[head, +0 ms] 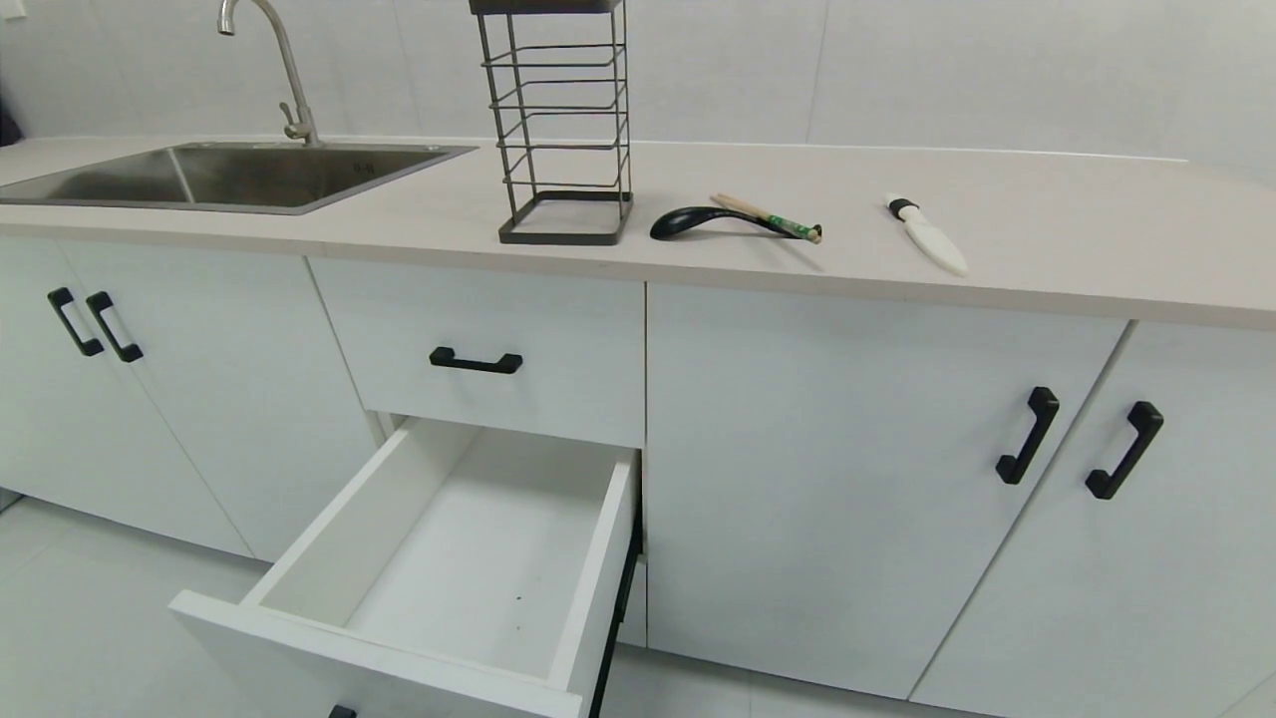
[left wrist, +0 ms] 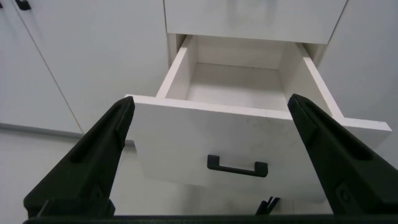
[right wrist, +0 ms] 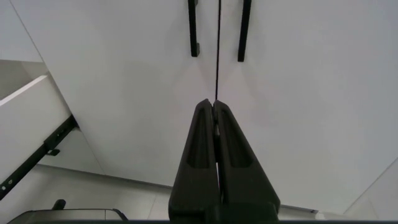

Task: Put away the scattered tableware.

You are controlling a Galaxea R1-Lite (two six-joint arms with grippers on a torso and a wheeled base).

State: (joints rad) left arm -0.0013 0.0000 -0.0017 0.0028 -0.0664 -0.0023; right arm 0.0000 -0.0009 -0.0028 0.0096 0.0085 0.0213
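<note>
Right hand [right wrist: 215, 107] closed, white cabinet doors [right wrist: 292, 93] ahead

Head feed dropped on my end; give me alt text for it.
A pale counter holds a black spoon with chopsticks lying along it, a white knife to their right, and a wire rack between them and the sink. Below, the lower drawer stands open.

Bright, even light; faint soft shadows beside the spoon [head: 688, 221] and chopsticks [head: 768, 216] (a dull sheen on the sink [head: 259, 176]).
</note>
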